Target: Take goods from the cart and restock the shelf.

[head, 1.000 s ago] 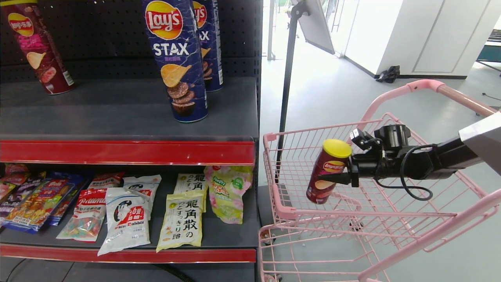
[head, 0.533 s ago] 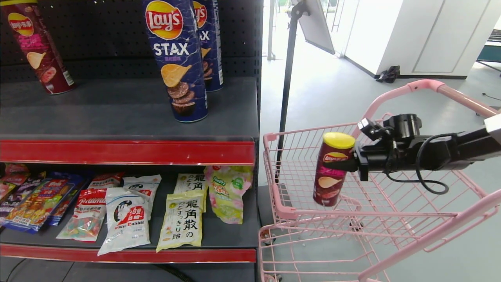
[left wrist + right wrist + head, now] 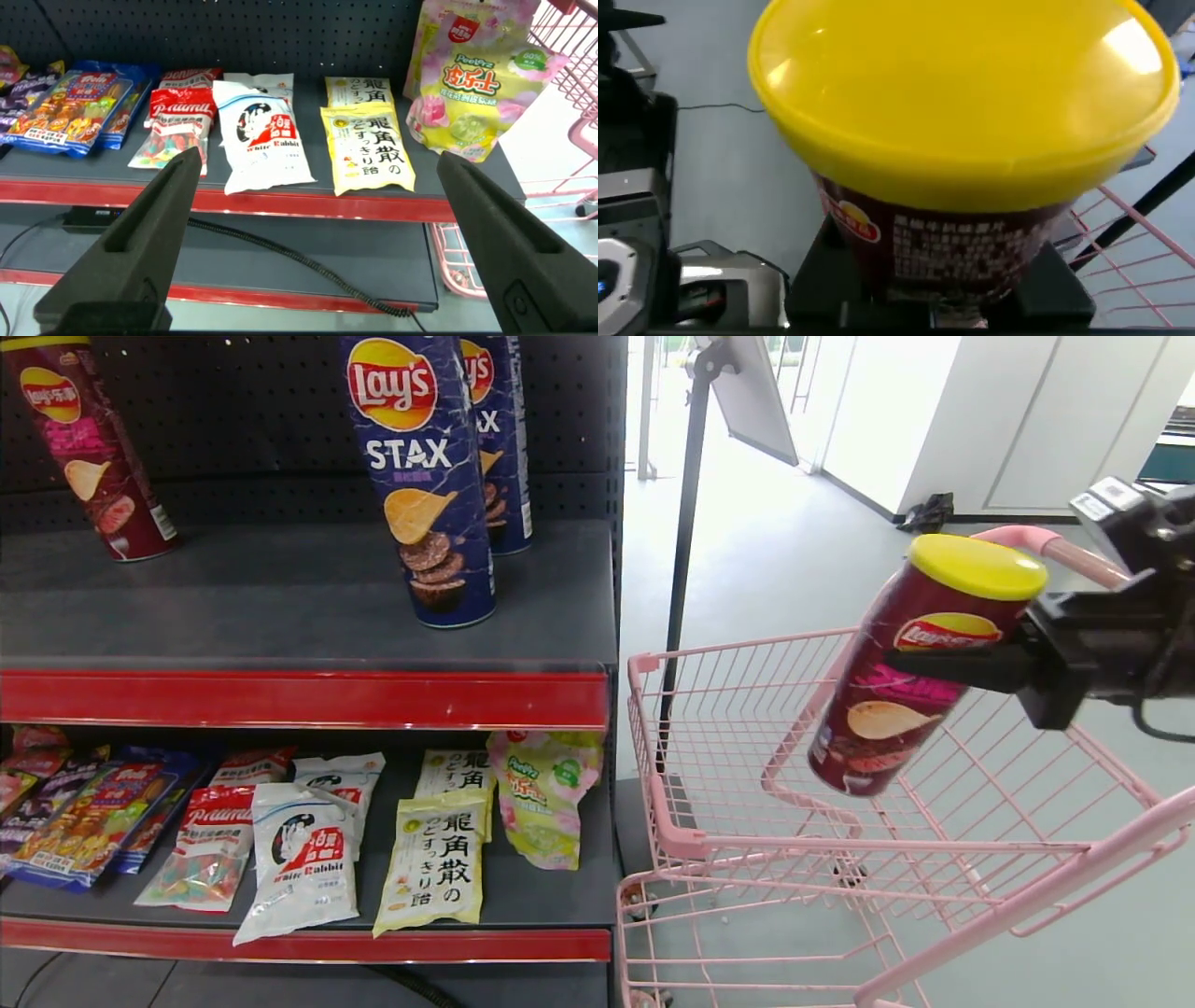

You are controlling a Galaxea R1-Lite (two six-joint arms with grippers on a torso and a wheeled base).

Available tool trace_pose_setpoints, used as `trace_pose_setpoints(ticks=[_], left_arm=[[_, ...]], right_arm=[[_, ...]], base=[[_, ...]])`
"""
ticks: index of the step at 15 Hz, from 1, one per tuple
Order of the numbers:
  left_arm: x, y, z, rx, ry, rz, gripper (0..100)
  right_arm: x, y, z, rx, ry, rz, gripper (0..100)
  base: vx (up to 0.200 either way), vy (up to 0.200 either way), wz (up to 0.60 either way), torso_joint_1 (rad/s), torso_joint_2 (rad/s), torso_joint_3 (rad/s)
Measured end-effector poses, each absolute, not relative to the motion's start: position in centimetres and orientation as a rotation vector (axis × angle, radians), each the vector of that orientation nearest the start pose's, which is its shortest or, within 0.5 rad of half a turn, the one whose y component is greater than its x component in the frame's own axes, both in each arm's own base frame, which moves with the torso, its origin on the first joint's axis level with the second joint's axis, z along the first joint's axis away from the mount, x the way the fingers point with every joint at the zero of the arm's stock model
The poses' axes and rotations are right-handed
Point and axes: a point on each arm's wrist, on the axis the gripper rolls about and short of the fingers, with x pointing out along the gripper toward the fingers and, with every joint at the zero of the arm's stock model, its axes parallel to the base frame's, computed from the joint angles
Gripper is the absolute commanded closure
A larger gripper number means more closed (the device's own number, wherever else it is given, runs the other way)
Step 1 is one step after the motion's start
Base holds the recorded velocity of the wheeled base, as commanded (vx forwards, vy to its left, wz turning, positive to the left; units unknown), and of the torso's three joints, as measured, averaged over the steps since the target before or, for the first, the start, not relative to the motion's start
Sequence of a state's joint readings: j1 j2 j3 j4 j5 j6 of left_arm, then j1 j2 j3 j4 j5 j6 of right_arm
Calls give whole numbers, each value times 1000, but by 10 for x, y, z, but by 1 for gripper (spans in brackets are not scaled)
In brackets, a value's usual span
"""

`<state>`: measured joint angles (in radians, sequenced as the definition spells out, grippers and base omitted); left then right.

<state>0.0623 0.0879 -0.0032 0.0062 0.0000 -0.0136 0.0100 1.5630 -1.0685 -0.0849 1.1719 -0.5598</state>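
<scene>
Right gripper (image 3: 926,663) tight around chip can (image 3: 882,723)

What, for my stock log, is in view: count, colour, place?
shelf: 1, black, red edge strips
cart: 1, pink, right of shelf
blue chip cans: 2, dark blue, upper level, one behind the other
maroon chip can: 1, maroon, upper level, far left
held chip can: 1, maroon, yellow lid, tilted above cart
snack bags: many, mixed colours, on lower level
pole: 1, black, behind cart
left gripper: black, open, facing lower level
right gripper: black, shut on held chip can
</scene>
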Motion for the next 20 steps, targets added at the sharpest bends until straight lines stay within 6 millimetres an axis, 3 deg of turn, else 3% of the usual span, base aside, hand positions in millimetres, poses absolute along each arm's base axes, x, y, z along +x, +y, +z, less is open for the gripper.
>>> trace_pose_setpoints(ticks=[2,4,8,12,20], left_arm=[[-16,-1,77,-16,90,63,0],[-16,-1,77,-16,90,63,0],[-16,-1,77,-16,90,63,0],[-16,-1,77,-16,90,64,0],[-16,-1,78,-16,90,63,0]], right_arm=[[220,27,244,-243,32,1238,100],[182,34,227,-241,68,1248,100],[133,49,196,-299,147,1238,100],[118,53,181,-321,189,1249,100],[134,68,196,-350,178,1262,100]], base=[[0,0,0,0,0,0],[0,0,0,0,0,0],[0,0,0,0,0,0],[0,0,0,0,0,0],[0,0,0,142,-387,-239]])
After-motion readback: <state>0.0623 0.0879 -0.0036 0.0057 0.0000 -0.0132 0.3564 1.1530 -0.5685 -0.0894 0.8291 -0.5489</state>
